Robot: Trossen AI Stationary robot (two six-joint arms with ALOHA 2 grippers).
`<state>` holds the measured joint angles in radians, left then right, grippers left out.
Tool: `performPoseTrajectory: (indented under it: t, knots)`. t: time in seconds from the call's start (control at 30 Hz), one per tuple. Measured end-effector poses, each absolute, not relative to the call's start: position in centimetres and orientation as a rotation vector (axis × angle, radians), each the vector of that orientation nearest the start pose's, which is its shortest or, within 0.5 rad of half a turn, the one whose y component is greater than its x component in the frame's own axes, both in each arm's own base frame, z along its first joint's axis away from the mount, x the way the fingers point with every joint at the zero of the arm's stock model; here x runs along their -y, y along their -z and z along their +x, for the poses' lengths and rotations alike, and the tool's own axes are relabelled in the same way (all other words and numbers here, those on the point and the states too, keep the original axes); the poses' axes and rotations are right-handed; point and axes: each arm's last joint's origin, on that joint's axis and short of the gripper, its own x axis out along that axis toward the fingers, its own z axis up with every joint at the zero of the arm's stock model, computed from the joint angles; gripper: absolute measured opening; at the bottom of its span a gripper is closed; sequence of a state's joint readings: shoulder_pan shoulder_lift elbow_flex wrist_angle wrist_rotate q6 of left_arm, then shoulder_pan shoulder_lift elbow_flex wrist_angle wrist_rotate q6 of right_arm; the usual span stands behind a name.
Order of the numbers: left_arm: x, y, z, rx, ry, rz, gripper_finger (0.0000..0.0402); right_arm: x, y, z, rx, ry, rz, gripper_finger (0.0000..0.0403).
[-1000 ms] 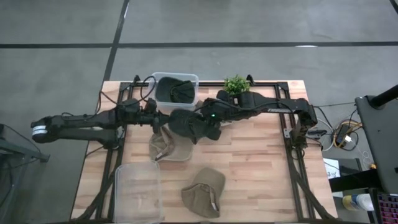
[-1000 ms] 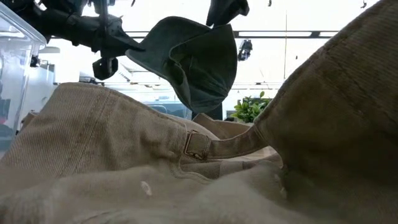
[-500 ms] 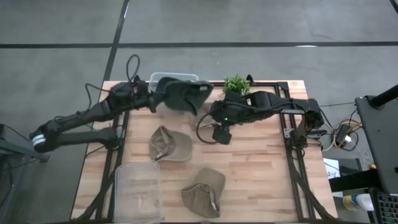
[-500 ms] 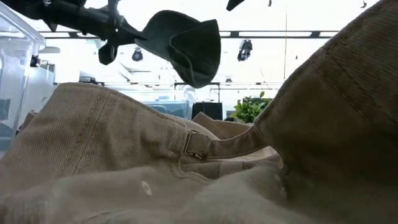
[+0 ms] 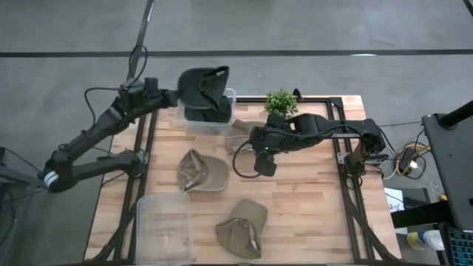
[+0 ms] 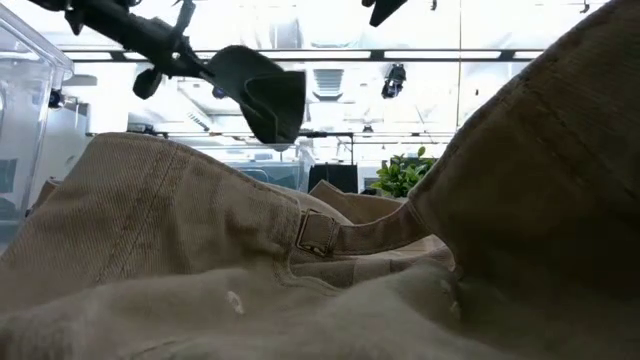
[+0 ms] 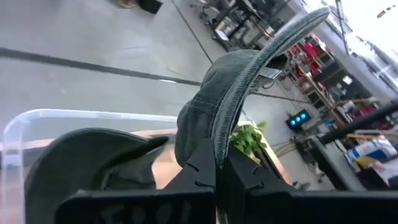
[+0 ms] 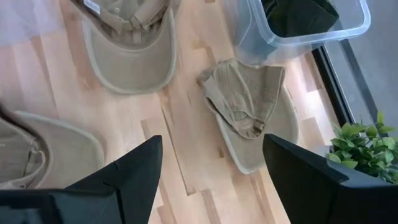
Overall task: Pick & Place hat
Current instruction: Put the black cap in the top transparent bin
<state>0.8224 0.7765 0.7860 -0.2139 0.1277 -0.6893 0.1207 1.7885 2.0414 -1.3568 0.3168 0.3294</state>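
Note:
My left gripper is shut on a dark green cap and holds it in the air above a clear bin at the table's far edge. A second dark hat lies in that bin. In the low view the cap hangs high beside the gripper. My right gripper is open and hovers over the middle of the table, touching nothing. Three tan caps lie on the wood: one in the middle, one near the front edge, one beside the bin. My left gripper pinches the dark green cap's brim at its edge between its two fingers. The fingers come roughly level from the table's left. The cap is lifted clear, its crown beyond the fingers and over the bin.
An empty clear bin stands at the near left corner. A small green plant sits at the far edge, right of the bin with the hat. Black frame rails run along both table sides. Bare wood lies right of the tan caps.
My left gripper has carried the dark green cap from above the table's middle up and toward the far left, over the bin, the cap turning as it went. My right gripper has parted from the cap and drawn back toward the right.

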Motion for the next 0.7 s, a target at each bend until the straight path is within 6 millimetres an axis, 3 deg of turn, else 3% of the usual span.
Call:
performPoseTrajectory:
  t: [0.5,0.7]
  knots:
    - [-14.6,-28.2,13.1,-0.117,-0.731,-1.036,0.0004,-3.2,-37.1,34.3,-1.122,0.362,0.033,0.0263]
    - [-15.0,-27.2,13.5,-0.181,-0.748,-1.061,0.0031,-3.2,-35.9,34.3,-1.162,0.37,0.026,0.0267]
